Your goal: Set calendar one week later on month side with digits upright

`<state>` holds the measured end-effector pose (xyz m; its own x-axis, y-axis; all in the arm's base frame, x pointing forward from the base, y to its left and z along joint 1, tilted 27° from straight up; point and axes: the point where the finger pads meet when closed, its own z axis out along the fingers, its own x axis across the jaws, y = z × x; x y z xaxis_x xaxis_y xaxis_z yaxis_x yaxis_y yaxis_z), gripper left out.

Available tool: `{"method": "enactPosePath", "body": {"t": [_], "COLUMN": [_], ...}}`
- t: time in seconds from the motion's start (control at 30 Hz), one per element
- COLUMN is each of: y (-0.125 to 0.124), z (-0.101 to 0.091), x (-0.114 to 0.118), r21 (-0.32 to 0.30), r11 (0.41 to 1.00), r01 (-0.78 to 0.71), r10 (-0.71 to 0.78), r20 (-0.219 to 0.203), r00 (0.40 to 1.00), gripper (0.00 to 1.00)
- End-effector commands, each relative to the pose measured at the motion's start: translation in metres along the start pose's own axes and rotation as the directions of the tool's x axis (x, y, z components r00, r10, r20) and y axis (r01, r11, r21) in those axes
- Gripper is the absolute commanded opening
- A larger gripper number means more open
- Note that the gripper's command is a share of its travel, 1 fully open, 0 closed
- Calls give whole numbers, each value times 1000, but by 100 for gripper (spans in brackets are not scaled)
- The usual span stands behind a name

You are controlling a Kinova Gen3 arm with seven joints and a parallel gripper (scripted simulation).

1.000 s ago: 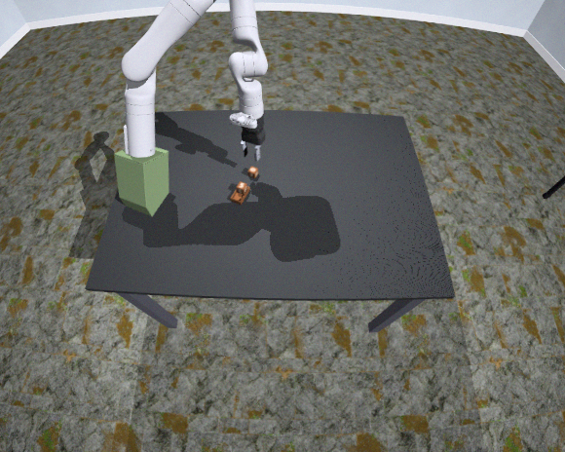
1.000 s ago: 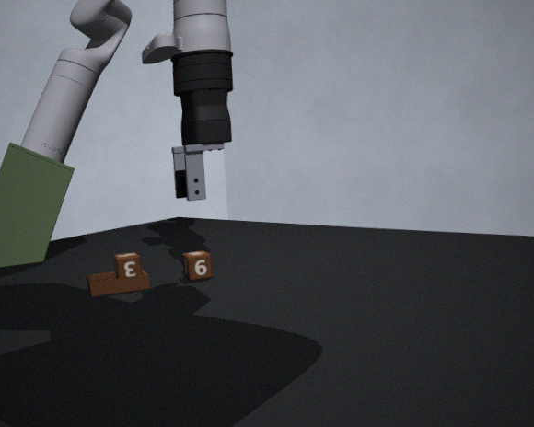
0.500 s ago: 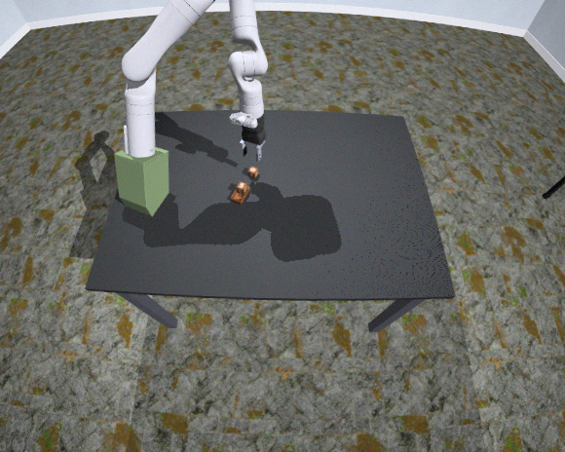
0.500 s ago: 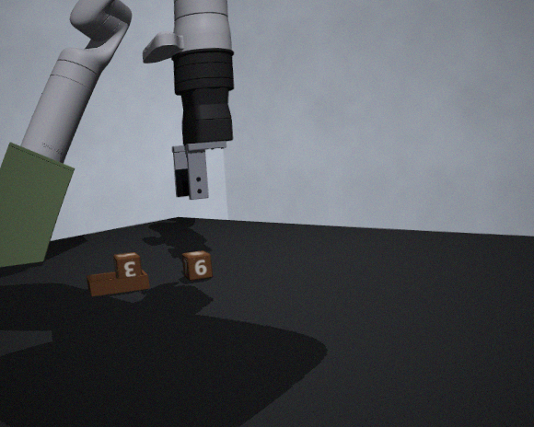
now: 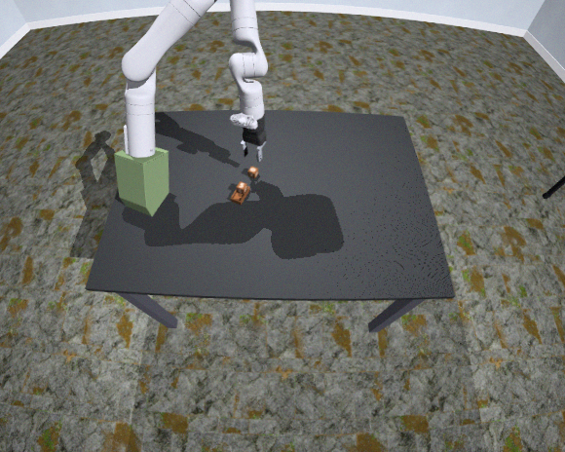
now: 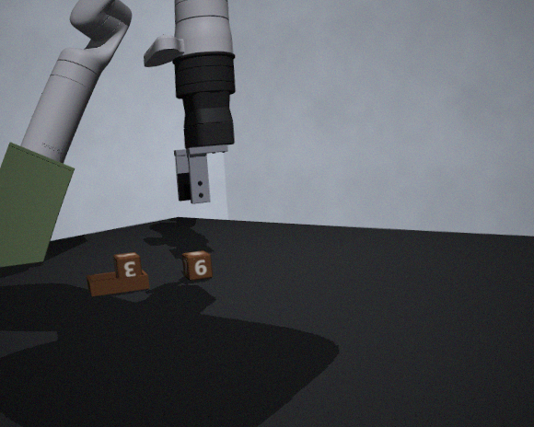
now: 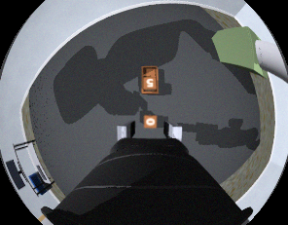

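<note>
The small brown tray (image 5: pixel 237 199) (image 6: pixel 104 286) (image 7: pixel 142 77) lies flat on the table. One cube (image 5: pixel 243 186) (image 6: pixel 128 265) (image 7: pixel 150 83) stands in one end of it, with a 5 on top and an upside-down 3 facing the exterior camera. The tray's other end is empty. The second cube (image 5: pixel 253 171) (image 6: pixel 197 266) (image 7: pixel 150 121) stands on the table apart from the tray, with a 0 on top and a digit that reads as 9 facing the exterior camera. My gripper (image 5: pixel 252 157) (image 6: pixel 191 201) (image 7: pixel 149 127) is open and empty, above the second cube. The month's name is not readable.
The green base block (image 5: pixel 142 182) (image 6: pixel 26 207) (image 7: pixel 237 44) carries the arm at one end of the dark table (image 5: pixel 371 195). The arm's shadow falls across the tabletop around the tray and the loose cube.
</note>
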<state>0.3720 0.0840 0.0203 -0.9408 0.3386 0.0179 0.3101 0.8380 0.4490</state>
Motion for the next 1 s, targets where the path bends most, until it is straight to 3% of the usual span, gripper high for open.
{"method": "enactPosePath", "body": {"t": [0.0,0.03,0.07,0.97], "y": [-2,-2,-2,-2], "z": [4,4,4,4], "x": [2,2,2,2], "r21": [4,4,4,4], "r11": [1000,1000,1000,1000], "r01": [-9,-9,-9,-9], "r10": [9,9,9,9], "r20": [-5,-5,-5,-5], "r00": [1000,1000,1000,1000], "gripper": [100,100,87,87]}}
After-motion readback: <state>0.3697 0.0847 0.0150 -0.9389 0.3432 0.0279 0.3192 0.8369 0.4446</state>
